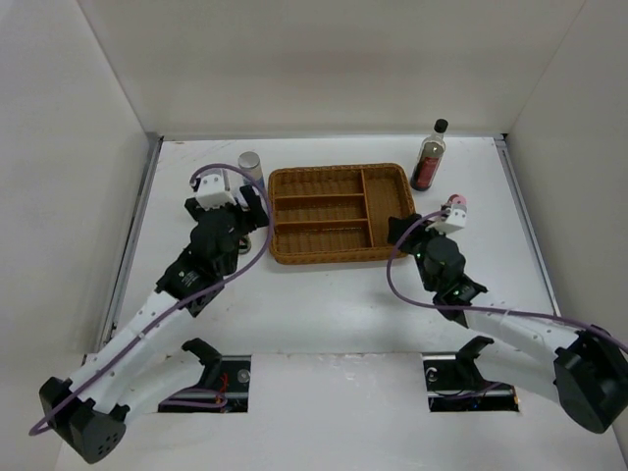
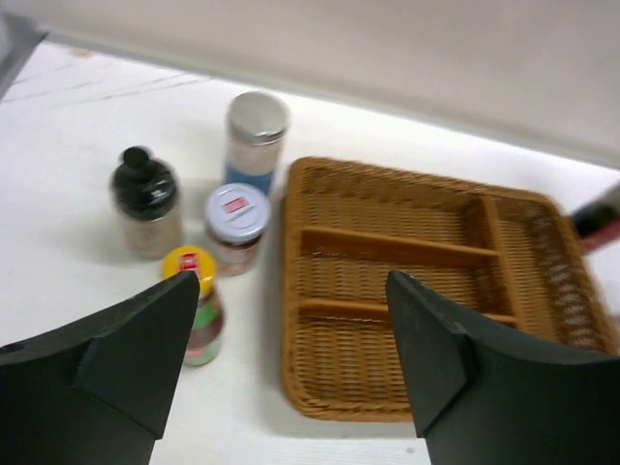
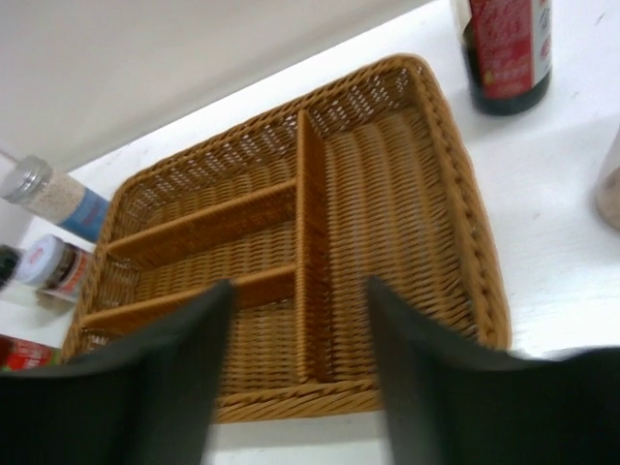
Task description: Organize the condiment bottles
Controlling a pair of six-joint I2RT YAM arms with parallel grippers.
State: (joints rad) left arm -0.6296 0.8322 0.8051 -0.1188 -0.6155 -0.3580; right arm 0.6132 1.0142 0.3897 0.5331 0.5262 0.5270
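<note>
We find the silver-lidded jar (image 2: pixel 257 140), black-capped jar (image 2: pixel 145 199), red-and-white-lidded jar (image 2: pixel 235 225) and yellow-capped bottle (image 2: pixel 194 305) clustered just left of the wicker tray (image 2: pixel 387 177). The tall dark bottle (image 1: pixel 429 154) and pink-capped bottle (image 1: pixel 457 204) stand to its right. The left gripper (image 2: pixel 291 291), arm stretched forward, hangs near the cluster, fingers spread and empty. The right gripper (image 3: pixel 300 286), arm bent inward, tilts down at the tray, likewise spread and empty.

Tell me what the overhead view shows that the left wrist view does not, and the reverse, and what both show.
Only overhead: the pink-capped bottle, right of the basket. Only left wrist: the black-capped tan bottle. Both: the basket, the silver-lidded bottle, the short jar with a red-and-white lid and the yellow-capped bottle, these two only in part overhead, and the tall dark bottle, only its edge in the wrist view.
</note>
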